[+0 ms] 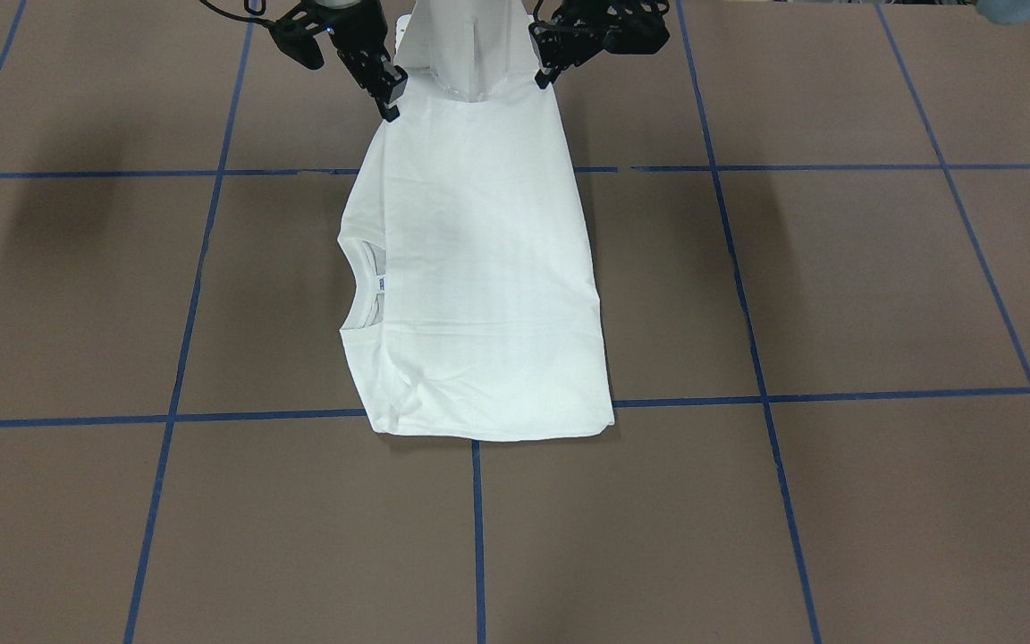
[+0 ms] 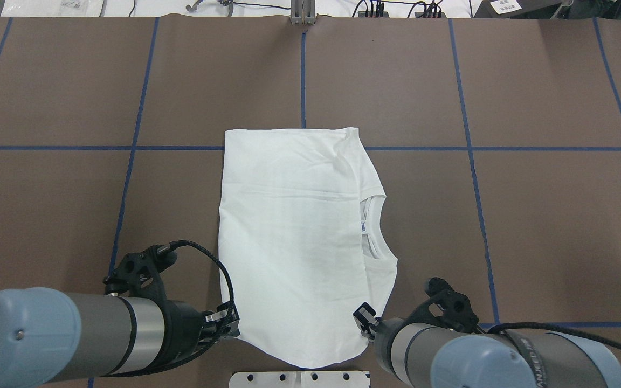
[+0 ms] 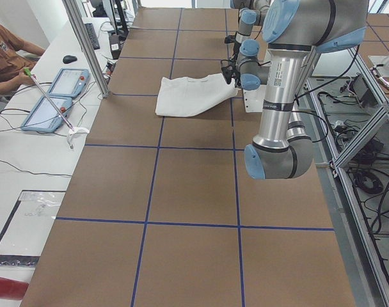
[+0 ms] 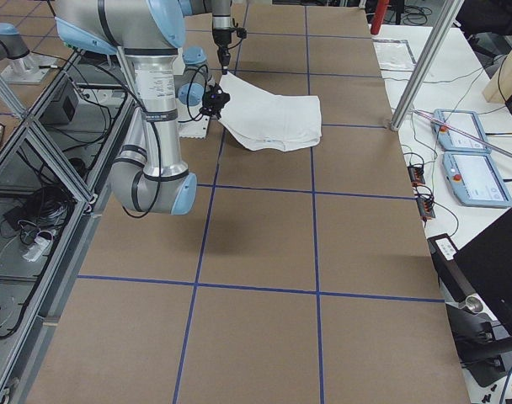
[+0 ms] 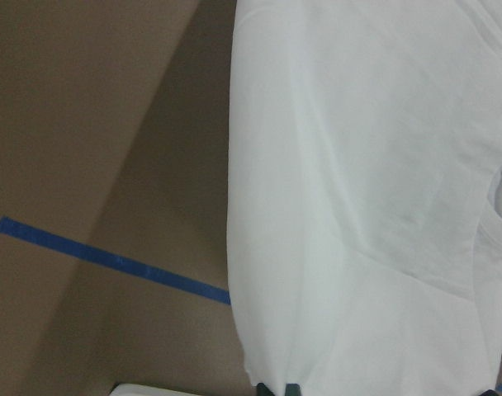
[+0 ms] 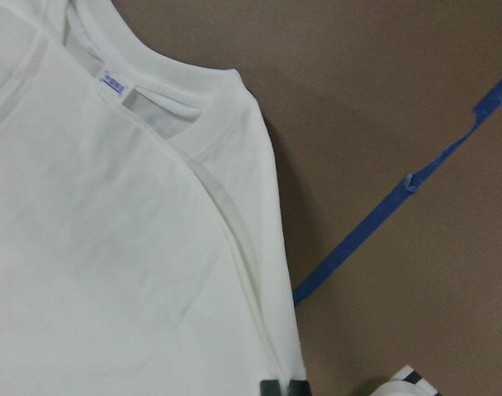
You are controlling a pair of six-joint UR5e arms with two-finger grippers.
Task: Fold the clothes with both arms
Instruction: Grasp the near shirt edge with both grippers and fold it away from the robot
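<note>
Across the desk (image 1: 837, 268) in the front-facing view, the T-shirt (image 1: 479, 295) lies half-folded at centre, collar toward the robot's right. Its robot-side edge rises off the surface between the right pincer (image 1: 387, 97) and the left pincer (image 1: 544, 79), each nipped shut on a corner. From overhead, both pincers flank that near edge, so my call is: carry it forward level, arms in step, cloth taut, and land it square on the far edge. Up close, each wrist camera shows cloth pinched at the frame's bottom.
</note>
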